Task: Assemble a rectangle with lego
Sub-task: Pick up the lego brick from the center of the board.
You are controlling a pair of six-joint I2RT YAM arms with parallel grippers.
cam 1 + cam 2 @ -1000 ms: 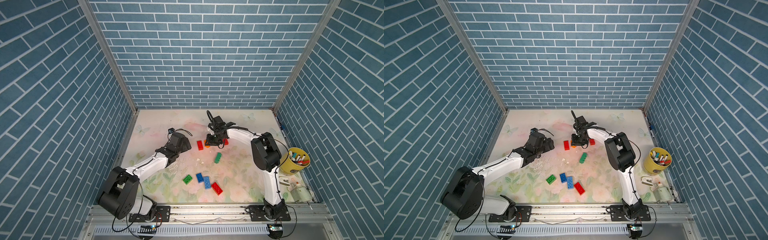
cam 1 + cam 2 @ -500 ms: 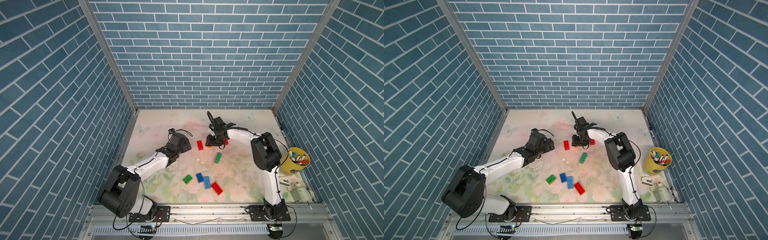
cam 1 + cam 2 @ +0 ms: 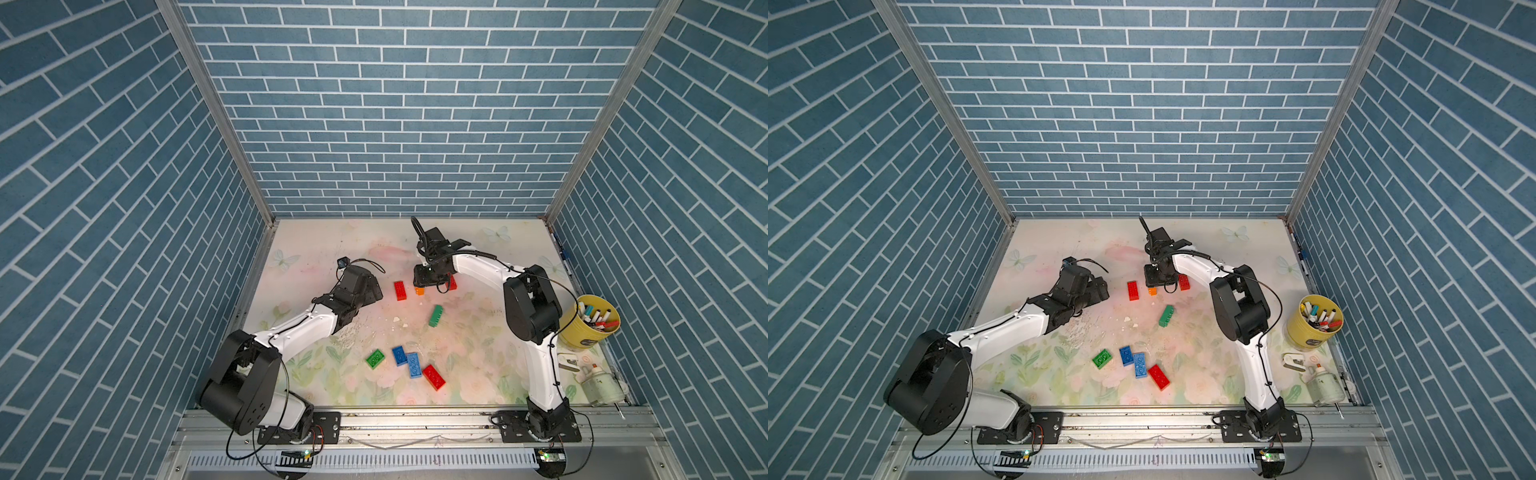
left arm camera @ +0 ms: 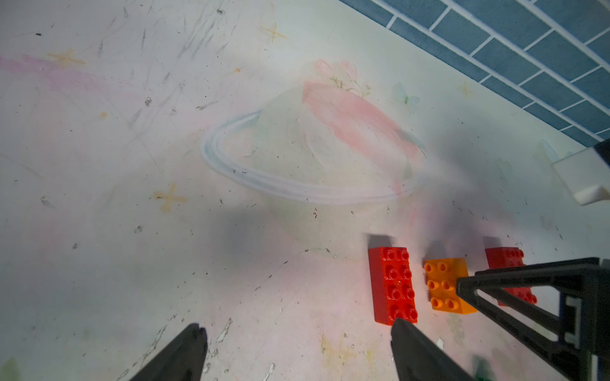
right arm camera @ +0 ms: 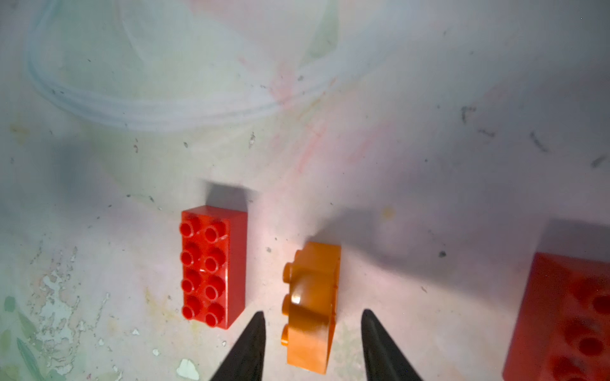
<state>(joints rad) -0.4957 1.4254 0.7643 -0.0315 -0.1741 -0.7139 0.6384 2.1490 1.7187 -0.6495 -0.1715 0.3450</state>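
Glossy orange lego (image 5: 310, 306), studded red lego (image 5: 213, 267) beside

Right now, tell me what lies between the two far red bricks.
The orange brick, touching neither the fully visible red brick nor the half-hidden red brick; the left wrist view shows it. The open right gripper straddles it.

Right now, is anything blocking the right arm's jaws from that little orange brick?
Nothing visible does. The orange brick lies between the right arm's jaws, which stand open with a gap on each side. The nearest red brick lies beside it, not touching.
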